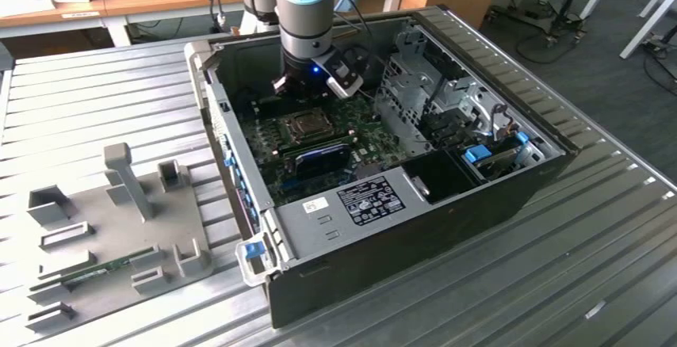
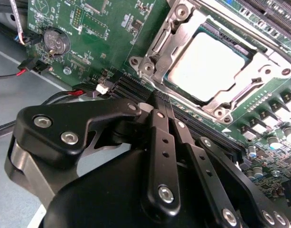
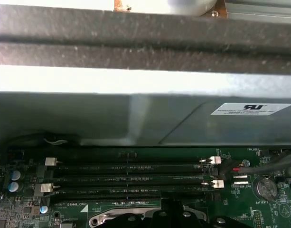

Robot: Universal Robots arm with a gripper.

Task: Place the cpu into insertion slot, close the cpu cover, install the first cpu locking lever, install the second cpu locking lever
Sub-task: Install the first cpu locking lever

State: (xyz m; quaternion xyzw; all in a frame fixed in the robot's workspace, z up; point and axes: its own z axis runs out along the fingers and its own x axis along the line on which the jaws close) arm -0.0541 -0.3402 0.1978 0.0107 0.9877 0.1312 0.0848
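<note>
Down inside the open computer case (image 1: 497,196), which lies on the ribbed metal bench (image 1: 95,101), the claw (image 1: 300,92) hangs low over the green motherboard (image 1: 365,137); in the second wrist view the claw (image 2: 160,97) is narrow, its two black fingers (image 2: 157,123) pressed together with nothing visible between them. The cpu (image 2: 207,61) sits in its socket just beyond the fingertips, pale grey top facing up; the cpu cover (image 2: 176,38) lies flat around it, framing the chip through its window. The fingertips hover over the dark memory slots (image 2: 128,85) just beside the socket's edge, apart from the cover; a round coin battery (image 2: 56,42) sits off to one side of the claw.
</note>
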